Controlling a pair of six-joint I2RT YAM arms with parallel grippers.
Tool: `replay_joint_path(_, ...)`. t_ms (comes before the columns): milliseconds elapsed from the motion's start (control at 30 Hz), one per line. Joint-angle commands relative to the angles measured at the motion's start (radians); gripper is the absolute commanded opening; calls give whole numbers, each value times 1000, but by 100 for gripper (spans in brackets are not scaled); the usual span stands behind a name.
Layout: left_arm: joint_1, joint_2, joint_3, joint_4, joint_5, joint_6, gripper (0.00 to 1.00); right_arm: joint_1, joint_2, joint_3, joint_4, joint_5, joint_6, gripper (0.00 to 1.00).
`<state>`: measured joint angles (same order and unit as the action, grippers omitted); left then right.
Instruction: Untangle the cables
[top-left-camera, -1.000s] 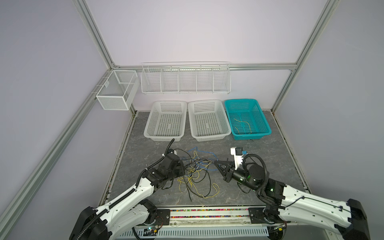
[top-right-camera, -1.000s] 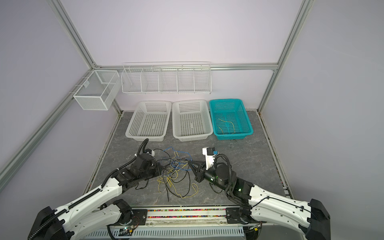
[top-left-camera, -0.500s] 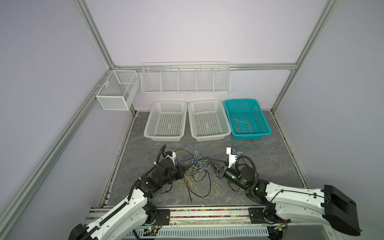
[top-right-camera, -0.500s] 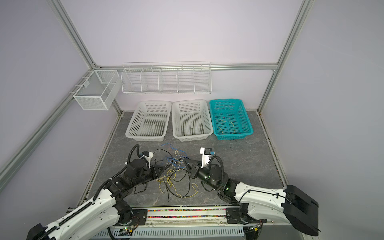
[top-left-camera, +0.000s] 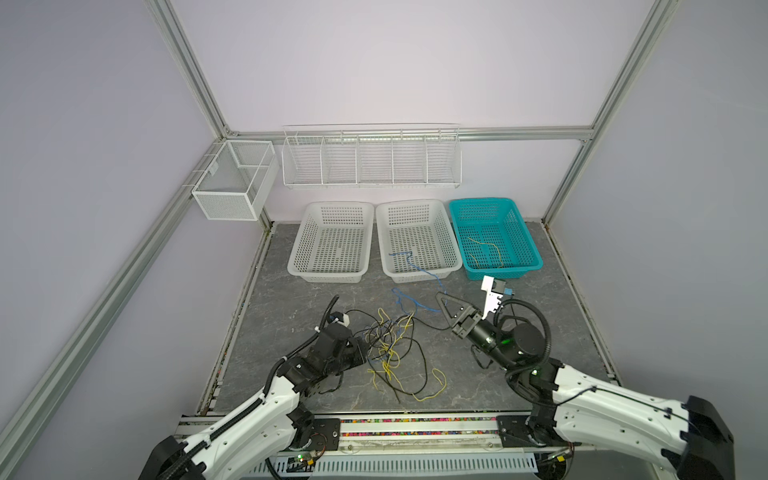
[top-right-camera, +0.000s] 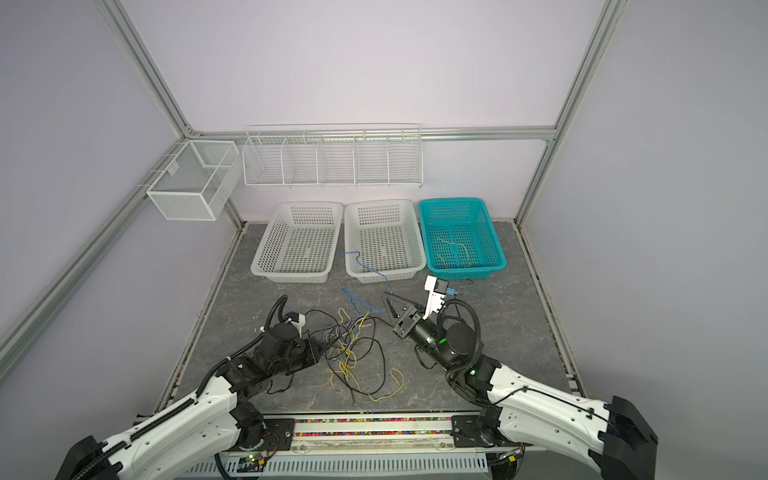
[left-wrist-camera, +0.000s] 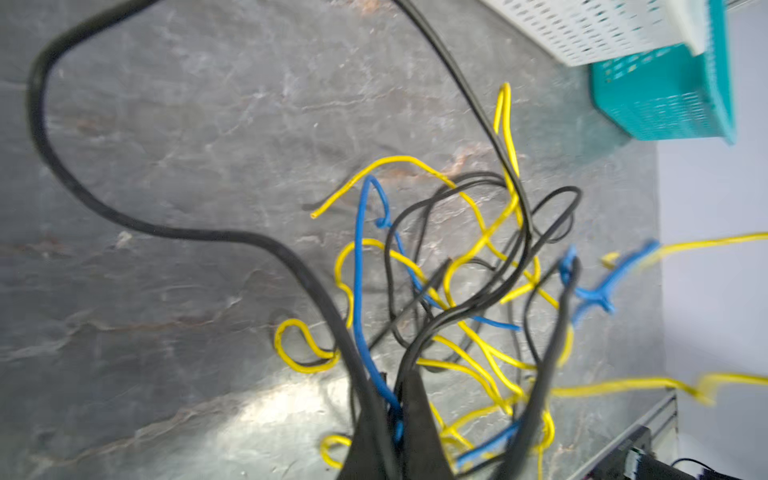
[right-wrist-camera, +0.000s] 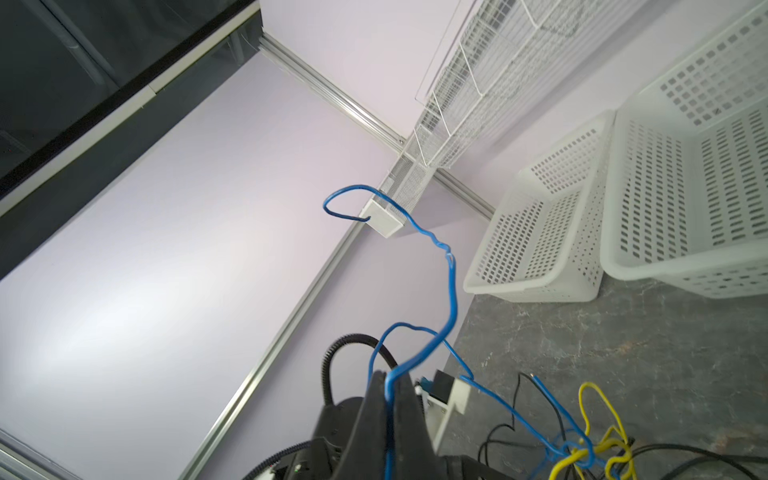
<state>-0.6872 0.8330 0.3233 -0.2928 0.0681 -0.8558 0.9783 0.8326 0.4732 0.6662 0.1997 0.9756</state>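
While the right gripper pinches a blue cable that rises from its closed tips and trails back to the heap, the left gripper is clamped on the cables, tangled on the floor between both arms.

In both top views the left gripper has its fingertips buried in the cables, so the clamped strand cannot be identified there. In the left wrist view its closed fingers run off the picture edge. A blue strand end is blurred, and two yellow strands leave the frame out of focus. In the right wrist view the right gripper is cut off at the finger bases, and the blue cable pinched between them runs out of frame. The nearer white basket is cropped.
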Motion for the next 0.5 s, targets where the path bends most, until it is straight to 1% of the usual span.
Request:
replay_joint_path(0, 3, 36, -13, -41, -46, 8, 0, -46, -116, 67, -219, -19, -34, 6)
replay_joint_path(133, 3, 45, -25, -64, -77, 16, 0, -111, -235, 159, -451, -17, -84, 6)
replay_joint_path(267, 3, 29, -17, -113, -116, 25, 0, -153, -302, 242, -634, -5, -136, 6)
replay_joint_path(367, 5, 12, -13, -140, -137, 31, 0, -166, -346, 310, -777, 35, -186, 6)
replay_joint_path(467, 5, 17, -10, -138, -142, 31, 0, -169, -380, 385, -919, 100, -229, 6)
